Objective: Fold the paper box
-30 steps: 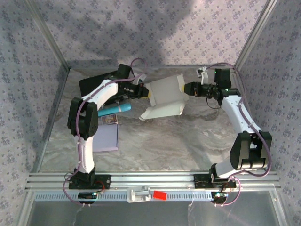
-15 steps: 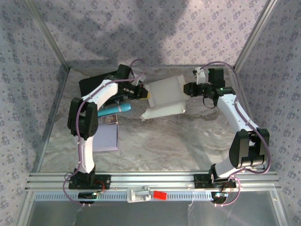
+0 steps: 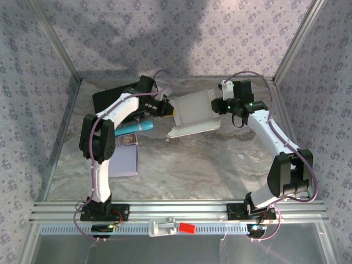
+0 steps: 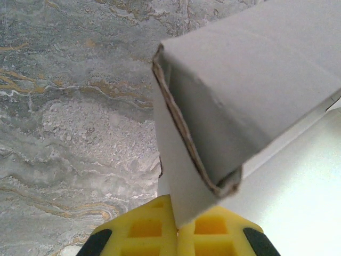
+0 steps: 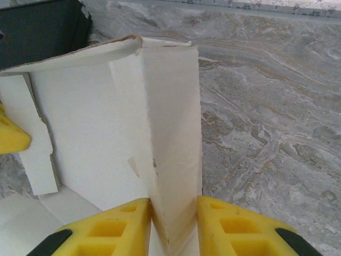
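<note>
box (image 3: 192, 113) sits upper middle of the top view, white, half formed, stretched between the two arms over the marble table (image 3: 181, 165). can't tell if its lower flap touches the table or hangs just above it.

left gripper (image 3: 168, 108) is on the box's left edge. in the left wrist view its yellow fingers (image 4: 144, 232) are pinched narrow on a thin panel, with a folded double wall standing just above them. right gripper (image 3: 218, 105) is on the right side. in the right wrist view the jaws are still closing around an upright folded wall, with a yellow finger (image 5: 120, 224) on each side of it.

step in hand, as i read it: firming up the side walls, creasing the right wall while the left arm anchors the box.

to do it well:
- hold the left pinch firm and don't pull, since the panel there is thin card and would tear or slip
- press the right wall square along its existing crease, not diagonally
- move both arms together so the base doesn't twist
- stay off the black case (image 3: 110, 99), blue tube (image 3: 135, 127) and purple booklet (image 3: 124, 159) at the left of the frame
</note>
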